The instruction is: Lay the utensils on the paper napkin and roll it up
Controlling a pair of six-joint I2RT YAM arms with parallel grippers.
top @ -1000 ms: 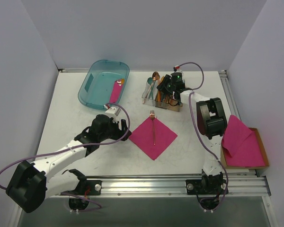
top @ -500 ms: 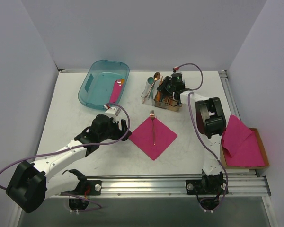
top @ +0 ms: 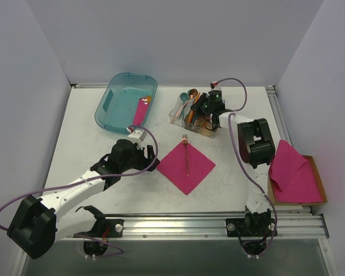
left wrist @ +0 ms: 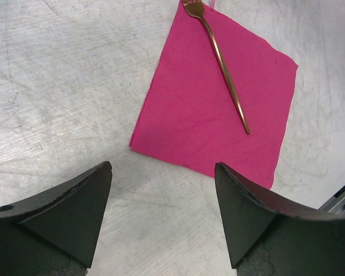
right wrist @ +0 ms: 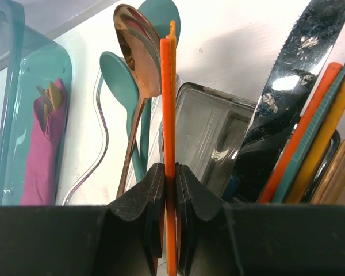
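One copper fork (top: 187, 155) is lying on the paper napkin (top: 187, 167) so far. The napkin sits flat mid-worktop, turned like a diamond, and the fork's tines poke just past its far corner.

Writing-wise there's not much. The teal bin (top: 126, 102) has a darker label patch on its wall, way too small to read.

The left wrist cam shows the left pincer (left wrist: 162, 169) with its fingers wide apart and nothing in them, hanging over bare worktop (left wrist: 57, 86) just off the napkin's near edge. It also shows how scuffed and scratched the white surface is, which the top view hides.

The right wrist cam shows the right pincer (right wrist: 169, 172) clamped on a thin orange strip (right wrist: 168, 103) that's seen edge-on, so I can't tell what it is. Right behind it are a copper spoon (right wrist: 135, 34), teal spoons (right wrist: 118, 75), a broad, glossy black utensil and the clear caddy (right wrist: 218, 132) they all stand in. From above that's just a cluttered bundle.

The top view catches the stack of pink sheets (top: 296, 172) in a cardboard box (top: 319, 178) at the right edge, plain white walls and a metal rail along the near side.
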